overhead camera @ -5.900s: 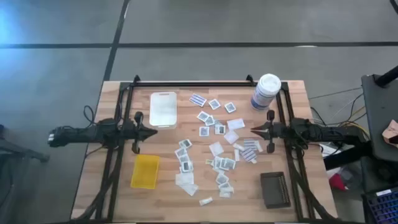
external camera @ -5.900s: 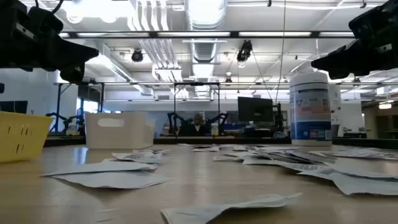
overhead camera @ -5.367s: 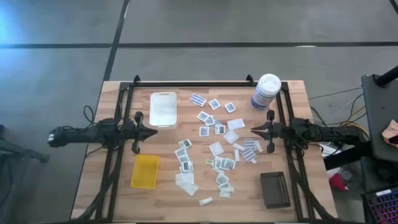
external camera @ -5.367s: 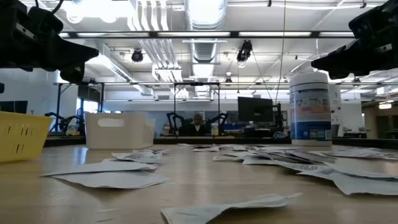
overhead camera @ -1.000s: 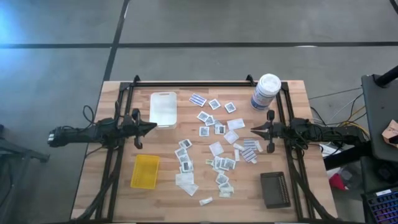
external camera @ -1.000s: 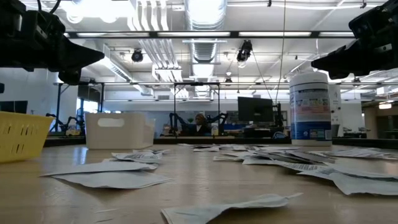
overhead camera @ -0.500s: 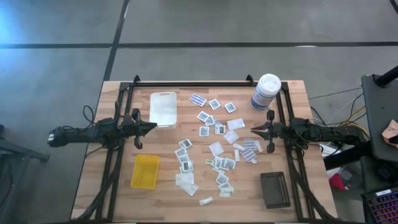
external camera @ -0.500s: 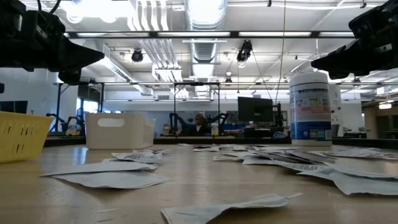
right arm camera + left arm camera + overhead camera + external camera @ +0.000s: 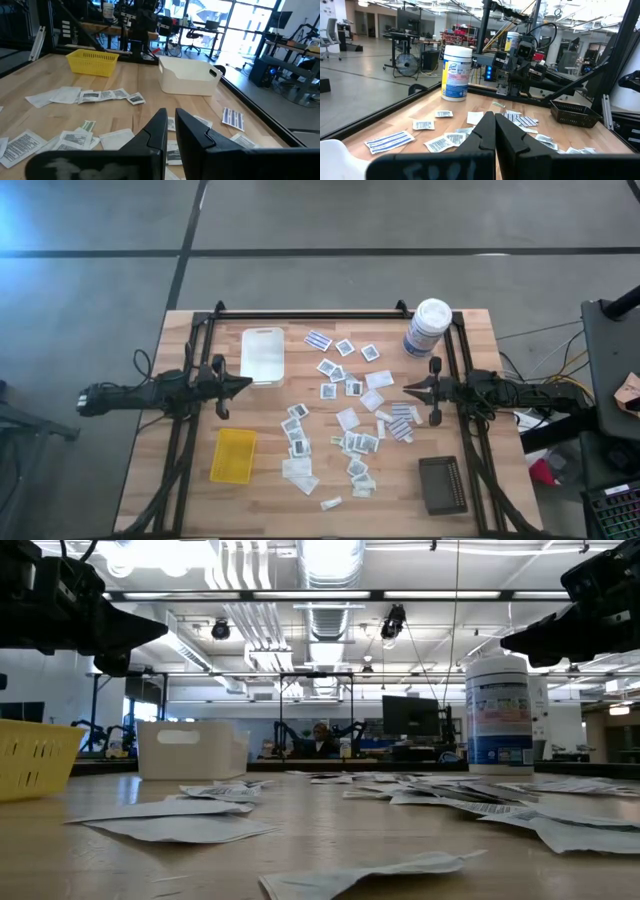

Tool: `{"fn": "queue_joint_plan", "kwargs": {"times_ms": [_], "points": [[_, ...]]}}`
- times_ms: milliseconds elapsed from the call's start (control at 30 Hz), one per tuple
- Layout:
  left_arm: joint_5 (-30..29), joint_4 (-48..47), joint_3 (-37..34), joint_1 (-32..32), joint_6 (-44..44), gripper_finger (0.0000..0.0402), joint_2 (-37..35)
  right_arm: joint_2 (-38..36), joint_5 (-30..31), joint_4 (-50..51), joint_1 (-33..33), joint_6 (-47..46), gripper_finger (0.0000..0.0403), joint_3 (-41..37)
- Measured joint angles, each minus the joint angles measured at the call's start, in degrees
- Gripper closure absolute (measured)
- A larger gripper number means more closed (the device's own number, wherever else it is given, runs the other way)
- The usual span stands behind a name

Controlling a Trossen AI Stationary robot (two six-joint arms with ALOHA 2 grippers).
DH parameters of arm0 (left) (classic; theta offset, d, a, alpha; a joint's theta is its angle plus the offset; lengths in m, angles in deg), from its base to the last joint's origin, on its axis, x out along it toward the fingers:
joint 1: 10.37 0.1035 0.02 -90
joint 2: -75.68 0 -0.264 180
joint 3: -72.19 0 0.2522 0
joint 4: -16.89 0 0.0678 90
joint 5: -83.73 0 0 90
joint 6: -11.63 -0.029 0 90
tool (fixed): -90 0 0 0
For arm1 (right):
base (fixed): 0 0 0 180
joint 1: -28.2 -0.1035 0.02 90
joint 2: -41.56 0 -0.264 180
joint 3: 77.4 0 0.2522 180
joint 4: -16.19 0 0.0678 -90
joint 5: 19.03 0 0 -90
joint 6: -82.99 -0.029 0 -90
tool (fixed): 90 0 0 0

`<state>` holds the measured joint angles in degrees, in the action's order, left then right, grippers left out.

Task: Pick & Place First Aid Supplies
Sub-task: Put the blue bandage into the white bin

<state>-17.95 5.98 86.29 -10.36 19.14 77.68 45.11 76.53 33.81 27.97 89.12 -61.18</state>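
I see the first aid supplies (image 9: 350,425) lying flat and scattered across the middle of the table, pointing every which way. My left gripper (image 9: 248,383) hangs above the table's left side beside the white tray (image 9: 262,355), fingers pressed together, empty. My right gripper (image 9: 406,389) hangs at the scatter's right edge, fingers nearly together, holding nothing

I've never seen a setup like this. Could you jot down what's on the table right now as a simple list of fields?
Surface: wooden table
Scattered items: first aid packets, loose across the middle
White tray: far side, left of centre
Yellow tray: near left
Black tray: near right
Canister: upright, far right
Left gripper: shut, empty, beside the white tray
Right gripper: nearly closed, empty, at the packets' right edge
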Motion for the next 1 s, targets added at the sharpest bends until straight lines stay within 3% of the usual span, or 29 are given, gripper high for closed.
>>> {"fn": "queue_joint_plan", "kwargs": {"times_ms": [300, 667, 1000], "points": [[0.0, 0.0, 0.0, 0.0, 0.0, 0.0401, 0.0, 0.0, 0.0, 0.0, 0.0, -0.8, 0.0369, 0.0], [0.0, 0.1, 0.0, 0.0, 0.0, 0.0401, 0.0, 0.0, 0.0, 0.0, 0.0, -18.1, 0.0369, 0.0], [0.0, 0.1, 0.0, 0.0, -0.4, 0.0401, 0.0, 0.0, 0.2, -4.7, 0.0, -14.9, 0.0369, 0.0]]}}
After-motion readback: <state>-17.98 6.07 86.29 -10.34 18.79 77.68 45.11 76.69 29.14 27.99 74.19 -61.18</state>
